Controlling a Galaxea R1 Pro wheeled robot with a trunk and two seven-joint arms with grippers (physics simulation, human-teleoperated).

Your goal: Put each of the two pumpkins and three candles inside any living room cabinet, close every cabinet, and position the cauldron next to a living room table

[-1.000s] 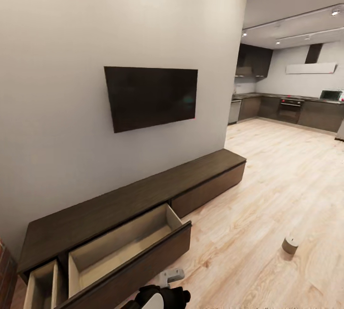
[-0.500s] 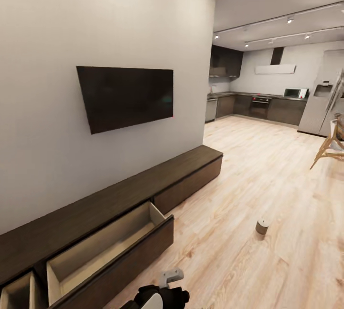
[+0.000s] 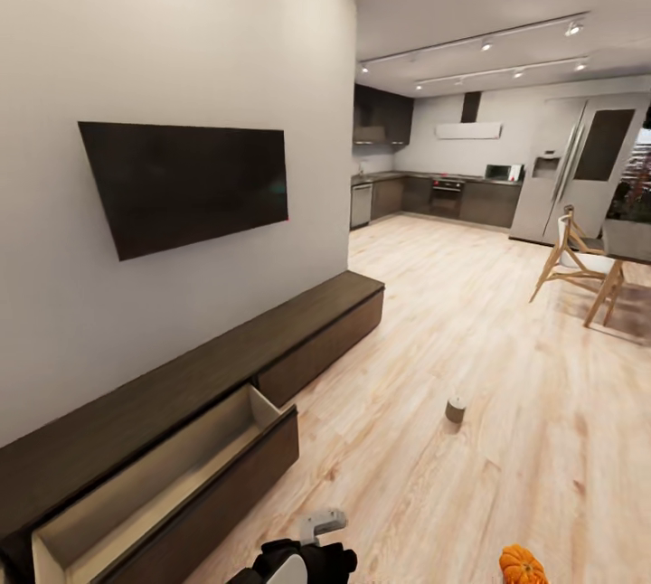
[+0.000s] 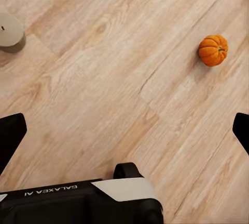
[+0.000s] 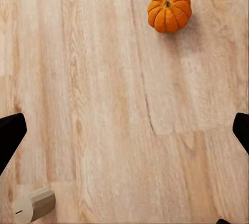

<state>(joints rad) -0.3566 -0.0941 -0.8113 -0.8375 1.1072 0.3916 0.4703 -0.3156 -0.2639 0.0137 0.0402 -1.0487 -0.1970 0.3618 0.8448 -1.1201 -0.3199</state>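
View swung right: pumpkin (image 3: 523, 565) now visible on plank floor (image 3: 470, 340); cabinet (image 3: 163, 466) drawer open; both end effectors spread.

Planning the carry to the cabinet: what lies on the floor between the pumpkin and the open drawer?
Nothing visible blocks it. In the head view, bare wood floor runs from the pumpkin to the open drawer; the candle stands off to the side, farther away.

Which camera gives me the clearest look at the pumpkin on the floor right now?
The right wrist view: the pumpkin sits whole on the wood floor, seen from above with ribs and stem clear. The left wrist view shows it whole but smaller. In the head view it is cut off by the picture's bottom edge.
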